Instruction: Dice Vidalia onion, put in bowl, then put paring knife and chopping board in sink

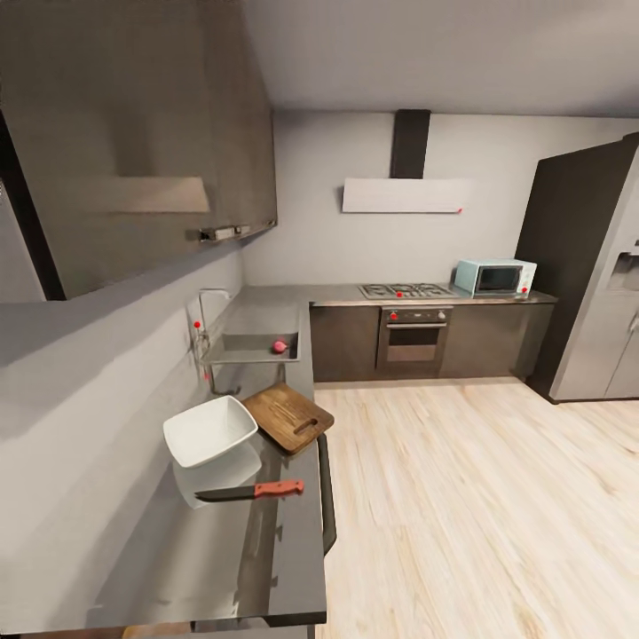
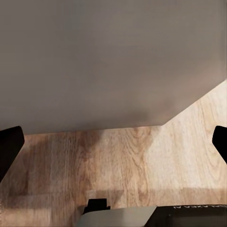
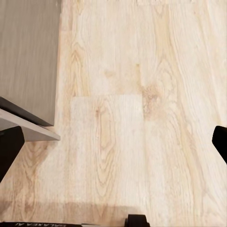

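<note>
The pinkish-red Vidalia onion [image 1: 280, 346] lies in the steel sink [image 1: 244, 348] under the curved tap [image 1: 209, 303]. On the grey countertop [image 1: 222, 568], nearer to me, the dark-brown chopping board [image 1: 288, 417] lies flat with the white square bowl [image 1: 210, 430] beside it on its left. The paring knife [image 1: 253, 491] lies nearer still, its orange-red handle pointing right. My left gripper [image 2: 113, 146] is open over the wooden floor next to a grey cabinet front. My right gripper [image 3: 113, 146] is open above the bare floor.
A dark counter at the back carries the hob [image 1: 404, 290] and a microwave [image 1: 494, 277], with an oven [image 1: 414, 337] below. A tall fridge [image 1: 603, 293] stands at the right. Wall cabinets [image 1: 133, 133] hang over the countertop. Wooden floor [image 1: 479, 506] spreads to the right.
</note>
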Robot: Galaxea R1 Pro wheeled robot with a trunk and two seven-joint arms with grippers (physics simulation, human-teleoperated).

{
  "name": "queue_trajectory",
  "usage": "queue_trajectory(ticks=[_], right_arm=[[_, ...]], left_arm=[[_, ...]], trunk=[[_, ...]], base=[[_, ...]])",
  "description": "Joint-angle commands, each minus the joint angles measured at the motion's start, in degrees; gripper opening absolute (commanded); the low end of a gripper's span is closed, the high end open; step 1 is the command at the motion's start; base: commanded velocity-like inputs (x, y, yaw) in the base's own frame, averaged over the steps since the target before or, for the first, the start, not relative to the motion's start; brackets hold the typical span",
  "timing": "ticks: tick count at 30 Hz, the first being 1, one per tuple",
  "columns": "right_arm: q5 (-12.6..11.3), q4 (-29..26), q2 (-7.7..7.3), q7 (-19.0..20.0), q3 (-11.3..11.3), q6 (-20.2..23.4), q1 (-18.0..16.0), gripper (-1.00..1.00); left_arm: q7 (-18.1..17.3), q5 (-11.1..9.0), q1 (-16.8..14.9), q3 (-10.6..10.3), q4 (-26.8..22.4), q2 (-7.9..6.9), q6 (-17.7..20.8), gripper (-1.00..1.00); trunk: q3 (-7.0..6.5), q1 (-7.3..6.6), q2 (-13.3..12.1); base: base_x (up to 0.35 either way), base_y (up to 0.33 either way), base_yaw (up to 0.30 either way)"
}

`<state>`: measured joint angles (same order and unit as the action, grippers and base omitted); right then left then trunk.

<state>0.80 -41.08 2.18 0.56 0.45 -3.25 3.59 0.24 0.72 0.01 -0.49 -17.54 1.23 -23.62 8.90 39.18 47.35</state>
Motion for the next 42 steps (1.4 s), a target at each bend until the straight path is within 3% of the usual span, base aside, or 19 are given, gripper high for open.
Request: queue_trajectory(ticks=[1, 42], right_arm=[[0.08, -0.06, 0.01, 0.06, -0.02, -0.09, 0.01, 1.00], [0.08, -0.06, -0.02, 0.06, -0.02, -0.09, 0.01, 1.00]], left_arm=[[0.03, 0.07, 0.01, -0.04, -0.04, 0.00, -0.11, 1.00], [0.03, 0.07, 0.01, -0.04, -0.04, 0.00, -0.11, 1.00]], trunk=[[-0.12, -0.21, -0.36], [-7.48, -9.22, -16.81]], base=[[0.000, 0.000, 0.000], [0.000, 0.000, 0.000]])
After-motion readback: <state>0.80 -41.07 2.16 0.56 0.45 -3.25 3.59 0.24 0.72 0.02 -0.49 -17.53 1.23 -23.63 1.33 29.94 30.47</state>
